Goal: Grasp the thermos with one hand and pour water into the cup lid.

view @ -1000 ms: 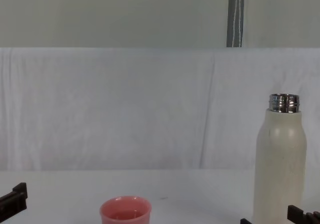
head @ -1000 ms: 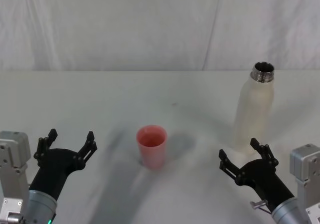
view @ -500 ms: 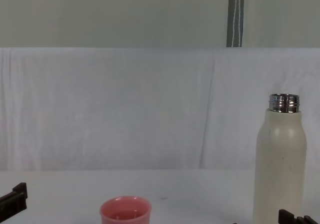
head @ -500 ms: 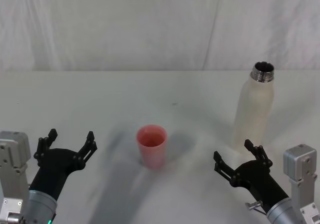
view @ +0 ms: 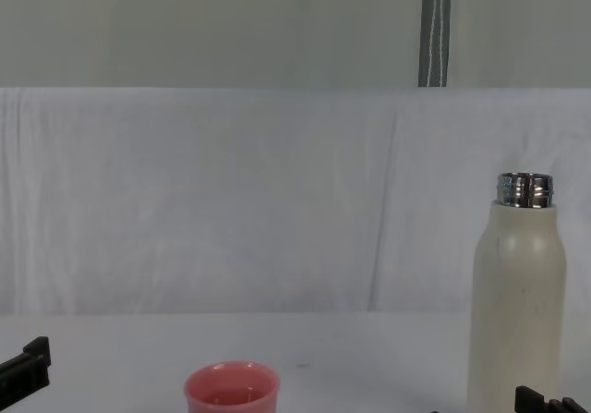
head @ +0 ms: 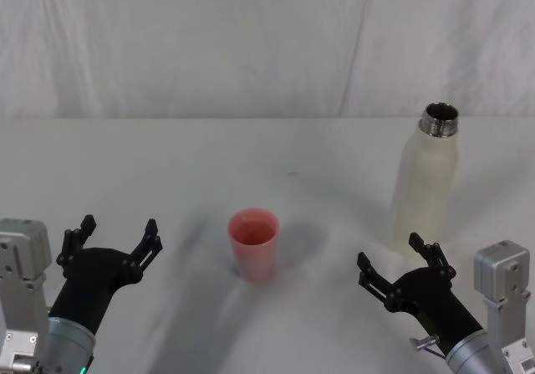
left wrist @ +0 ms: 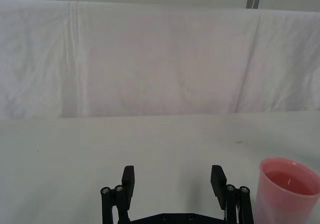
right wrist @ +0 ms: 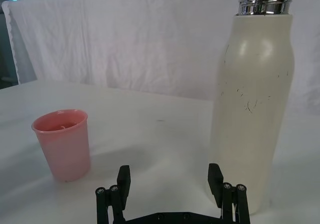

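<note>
Here the thermos [head: 426, 186] stands upright on the worktop [head: 209, 165] at two o'clock of the cup lid [head: 253, 244]. The right claw [head: 399, 263], released, sits just short of it; the left claw [head: 116, 238] waits spread at nine o'clock.

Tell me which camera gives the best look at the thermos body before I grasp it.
The right wrist view: the thermos stands close and upright, side-on, beyond the open right gripper. The head view shows it from above, with the open steel mouth. The chest view shows it side-on, its base cut off.
</note>
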